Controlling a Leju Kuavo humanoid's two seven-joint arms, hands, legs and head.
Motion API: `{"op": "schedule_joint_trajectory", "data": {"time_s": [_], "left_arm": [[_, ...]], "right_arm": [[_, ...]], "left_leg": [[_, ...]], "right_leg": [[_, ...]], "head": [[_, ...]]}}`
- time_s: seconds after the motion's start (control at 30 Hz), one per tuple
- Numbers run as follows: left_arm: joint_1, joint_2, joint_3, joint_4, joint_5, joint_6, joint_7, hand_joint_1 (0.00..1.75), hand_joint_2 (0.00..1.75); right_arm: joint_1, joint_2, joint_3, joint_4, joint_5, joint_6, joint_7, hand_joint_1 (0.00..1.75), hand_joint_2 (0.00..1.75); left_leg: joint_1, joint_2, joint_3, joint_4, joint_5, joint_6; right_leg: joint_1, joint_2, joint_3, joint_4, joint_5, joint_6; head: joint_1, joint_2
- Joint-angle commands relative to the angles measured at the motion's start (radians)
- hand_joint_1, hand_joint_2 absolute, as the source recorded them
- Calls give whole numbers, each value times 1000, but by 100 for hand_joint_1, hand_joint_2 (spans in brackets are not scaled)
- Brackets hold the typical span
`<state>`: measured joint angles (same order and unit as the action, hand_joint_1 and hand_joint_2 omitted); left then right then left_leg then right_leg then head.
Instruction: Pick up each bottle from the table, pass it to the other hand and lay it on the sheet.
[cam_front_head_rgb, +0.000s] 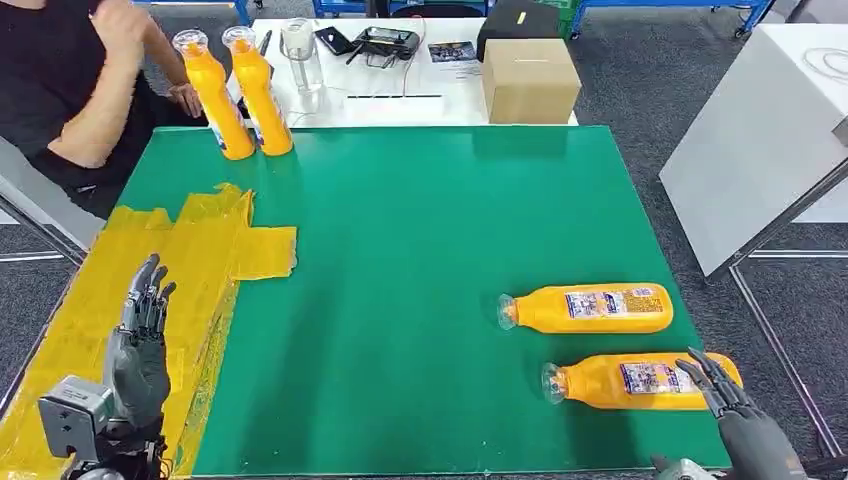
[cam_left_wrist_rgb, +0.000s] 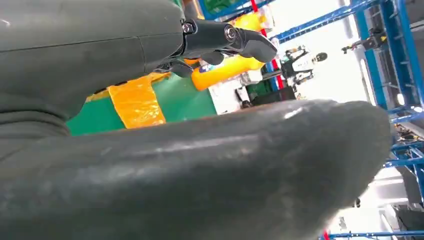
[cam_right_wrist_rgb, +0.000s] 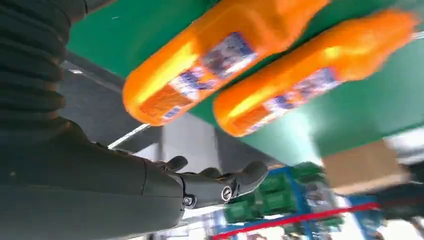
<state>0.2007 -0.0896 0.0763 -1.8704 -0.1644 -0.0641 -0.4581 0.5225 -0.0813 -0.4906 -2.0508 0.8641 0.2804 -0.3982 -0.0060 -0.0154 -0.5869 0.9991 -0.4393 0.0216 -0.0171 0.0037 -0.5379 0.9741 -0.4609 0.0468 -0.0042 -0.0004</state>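
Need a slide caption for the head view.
Open right hand reaches the nearer of two lying orange plastic bottles; left hand waits over yellow sheet.

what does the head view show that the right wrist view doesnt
Head view alone: two upright orange bottles at the far left corner, the yellow sheet, the left robot hand open above it, a person's arm. Right wrist view alone: green crates behind the fingers. Both: the two lying bottles, the green table, the cardboard box, the open right robot hand.
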Motion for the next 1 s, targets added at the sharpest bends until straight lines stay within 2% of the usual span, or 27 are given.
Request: {"op": "schedule_joint_trajectory", "data": {"time_s": [0.03, 0.2, 0.33, 0.4, 0.43, 0.47, 0.57, 0.87, 1.0], "left_arm": [[-93, 36, -10, 121, 20, -23, 12, 0, 0], [-102, 38, -17, 126, 23, -26, 12, 0, 0], [-99, 40, -17, 126, 24, -27, 12, 0, 0], [-109, 43, -15, 134, 30, -28, 12, 0, 0], [-114, 44, -15, 138, 32, -29, 13, 0, 0], [-120, 45, -16, 144, 34, -30, 13, 0, 0], [-130, 45, -21, 151, 35, -34, 13, 0, 0], [-156, 52, -33, 174, 45, -44, 17, 0, 0], [-160, 51, -32, 177, 49, -45, 18, 0, 0]], "right_arm": [[-154, -65, -89, 285, 37, 48, 18, 0, 175], [-153, -72, -75, 284, 45, 60, 21, 0, 175], [-143, -69, -63, 273, 50, 62, 25, 0, 175], [-128, -86, -29, 273, 57, 71, 38, 0, 175], [-123, -93, -17, 274, 61, 71, 44, 0, 175], [-119, -102, -2, 279, 66, 68, 51, 0, 175], [-126, -119, 44, 300, 77, 40, 67, 0, 175], [-144, -280, 202, 354, 35, -16, 168, 0, 175], [-154, -311, 218, 359, 23, -20, 181, 0, 175]], "left_leg": [[2, 2, 5, -3, 0, -1], [1, 0, 3, -1, 0, -1], [2, 1, 6, -1, -1, -1], [1, 0, 3, -1, 0, -1], [4, 1, 8, -2, -2, -2], [2, 0, 4, -1, 0, -1], [2, 0, 4, -1, 0, -1], [1, 1, 3, -1, 0, -1], [2, 2, 5, -1, -1, -1]], "right_leg": [[2, 0, 7, -5, 1, -1], [1, 0, 3, -3, 1, -1], [2, -1, 10, -4, 0, -1], [1, -1, 7, -2, 0, -1], [4, -1, 14, -6, 0, -3], [2, -1, 8, -3, 0, -1], [2, 0, 8, -3, 1, -1], [1, 1, 8, -2, 1, -1], [2, 1, 10, -3, 1, -1]], "head": [[0, 0], [0, 0], [0, 0], [0, 0], [0, 0], [0, 0], [0, 0], [0, 0], [0, 0]]}}
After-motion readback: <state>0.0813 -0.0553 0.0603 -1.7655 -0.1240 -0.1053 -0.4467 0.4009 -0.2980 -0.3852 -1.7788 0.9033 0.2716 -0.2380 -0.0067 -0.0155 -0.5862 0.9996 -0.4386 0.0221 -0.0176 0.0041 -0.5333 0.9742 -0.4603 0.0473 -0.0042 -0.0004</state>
